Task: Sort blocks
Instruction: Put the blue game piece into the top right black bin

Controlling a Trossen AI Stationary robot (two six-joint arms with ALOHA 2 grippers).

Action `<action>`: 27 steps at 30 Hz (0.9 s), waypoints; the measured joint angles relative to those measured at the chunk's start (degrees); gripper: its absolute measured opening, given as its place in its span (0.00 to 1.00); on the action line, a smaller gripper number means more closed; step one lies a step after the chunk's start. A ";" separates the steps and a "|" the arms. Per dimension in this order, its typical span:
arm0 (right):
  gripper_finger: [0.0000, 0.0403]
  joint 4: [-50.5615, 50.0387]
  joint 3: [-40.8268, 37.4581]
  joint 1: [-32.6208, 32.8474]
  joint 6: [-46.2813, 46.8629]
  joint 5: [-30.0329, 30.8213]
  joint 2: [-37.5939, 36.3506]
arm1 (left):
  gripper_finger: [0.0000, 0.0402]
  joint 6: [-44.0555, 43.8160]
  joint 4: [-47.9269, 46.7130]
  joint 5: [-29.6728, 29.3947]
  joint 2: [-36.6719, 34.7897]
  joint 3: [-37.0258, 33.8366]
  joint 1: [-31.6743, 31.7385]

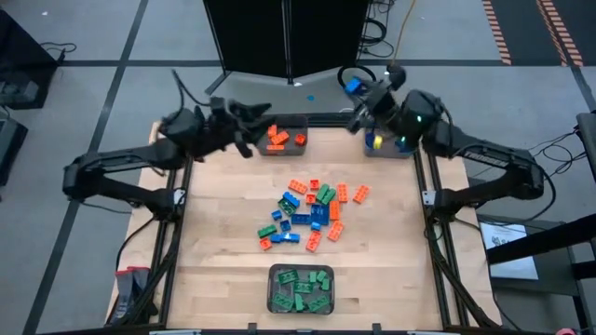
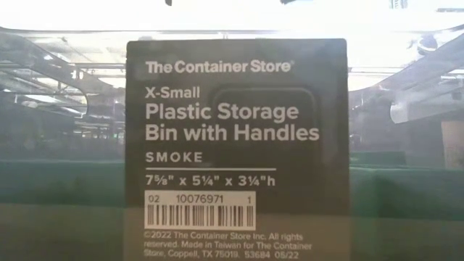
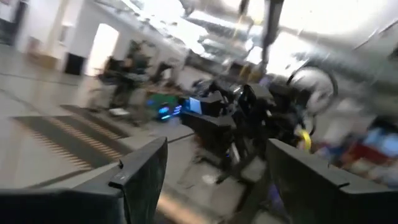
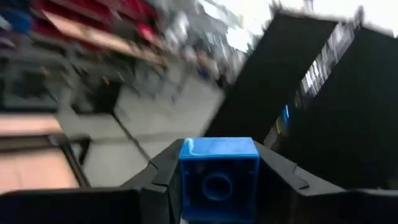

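Right hand (image 4: 219, 180) pinched a small blue studded plastic brick (image 4: 219, 171) at the counter's far right corner, above the grey bin (image 1: 389, 144), apparently for release. Left hand (image 1: 244, 119), spread and empty, hovered beside the orange-brick bin (image 1: 282, 138).

Block in right gripper (image 4: 219, 186): your blue block (image 4: 219, 168) looks glossy, smooth plastic.
Table (image 1: 214, 233) below grippers: pale wood, matt.
Bin (image 1: 301, 288), far from both: smoky translucent plastic.
Bin label (image 2: 235, 145): dark matt paper.
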 joint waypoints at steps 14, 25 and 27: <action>0.32 -4.57 -31.95 -27.15 35.62 -8.16 -3.94 | 0.67 0.46 -15.72 -3.67 -16.72 -14.02 8.51; 0.32 -0.85 -40.20 -30.29 48.95 -8.22 1.24 | 0.67 -12.41 -4.42 -4.99 -19.82 -35.33 10.34; 0.32 -1.10 -40.20 -30.76 52.03 -8.24 3.82 | 0.67 -13.93 -1.67 -5.01 -19.84 -37.14 10.34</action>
